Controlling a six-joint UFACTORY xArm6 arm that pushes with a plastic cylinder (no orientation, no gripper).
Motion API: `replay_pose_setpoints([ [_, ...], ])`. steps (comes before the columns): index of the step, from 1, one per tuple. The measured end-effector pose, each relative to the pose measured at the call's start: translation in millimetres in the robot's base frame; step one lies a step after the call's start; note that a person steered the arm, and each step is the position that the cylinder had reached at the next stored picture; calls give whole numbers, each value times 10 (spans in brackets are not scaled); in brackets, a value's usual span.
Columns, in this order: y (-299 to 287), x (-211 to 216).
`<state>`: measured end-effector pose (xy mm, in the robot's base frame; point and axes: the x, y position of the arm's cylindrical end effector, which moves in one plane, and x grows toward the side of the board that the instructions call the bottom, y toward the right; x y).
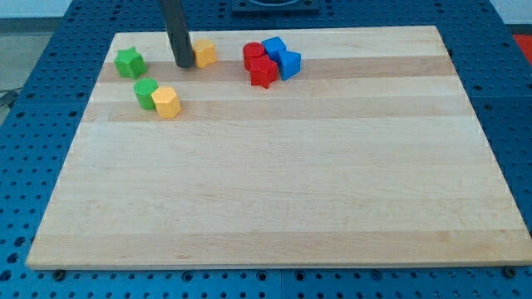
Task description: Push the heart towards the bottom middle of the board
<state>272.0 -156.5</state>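
A yellow block that looks like a hexagon [167, 102] lies at the board's upper left, touching a green round block [146, 93] on its left. My tip [183, 65] rests on the board above and slightly to the right of them, close beside the heart. A second yellow block [204, 53], which looks like the heart, sits just to the right of the tip, touching it or nearly so. A green star [129, 62] lies to the left of the tip.
Two red blocks [259, 63] and two blue blocks [282, 56] are clustered together at the top middle of the wooden board [274, 199]. Blue perforated table surface surrounds the board.
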Motion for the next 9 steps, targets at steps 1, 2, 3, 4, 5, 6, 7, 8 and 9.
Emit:
replay_pose_setpoints([
  [1,-91,0],
  [2,-326,0],
  [3,-438,-407],
  [4,-7,-734],
  [5,1,-734],
  [6,124,-638],
  [7,130,161],
  [8,201,1018],
  [9,248,1659],
])
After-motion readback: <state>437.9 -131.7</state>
